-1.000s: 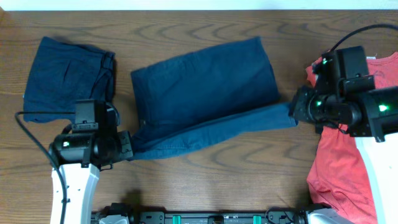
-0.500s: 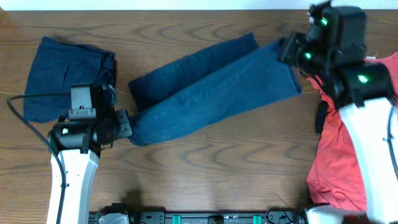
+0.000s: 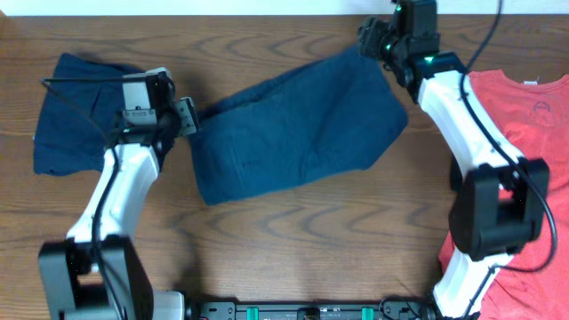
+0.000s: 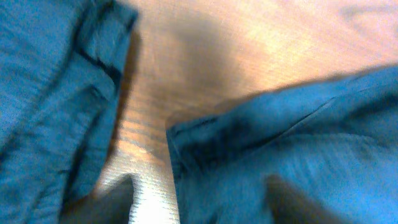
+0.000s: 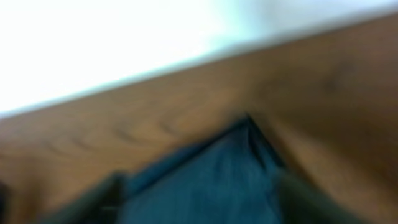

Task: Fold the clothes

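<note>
The navy shorts [image 3: 298,133] lie in the middle of the bench [image 3: 311,253], doubled over on themselves. One corner is close to the far edge and the opposite end reaches out towards the left edge. They are soft, light woven cotton with no stiffness. They will drape and sag wherever they are unsupported, slide easily over the wood, and crease where they bunch. Nothing about them is fragile.

The best places to take hold look like the thicker parts: the seamed corners, the hems and the waistband, where doubled cloth gives the fingers something to bite. Both layers need to be caught together, or the fold will peel apart.

The left hand [image 3: 188,116] sits at the shorts' left corner. In its wrist view its fingers [image 4: 115,199] are spread wide on either side of the hemmed corner, which lies flat on the wood and is not pinched. The right hand [image 3: 367,37] is over the far corner, near the far edge of the bench. That wrist view is badly blurred, but the fingers seem spread there too, with the pointed corner of cloth lying free ahead of them.

The bench is smooth brown wood grain, so it offers little grip. A second navy garment [image 3: 84,111] lies by the far-left corner, just beside the left hand. A red T-shirt [image 3: 520,169] covers the right edge, well clear of the shorts.
</note>
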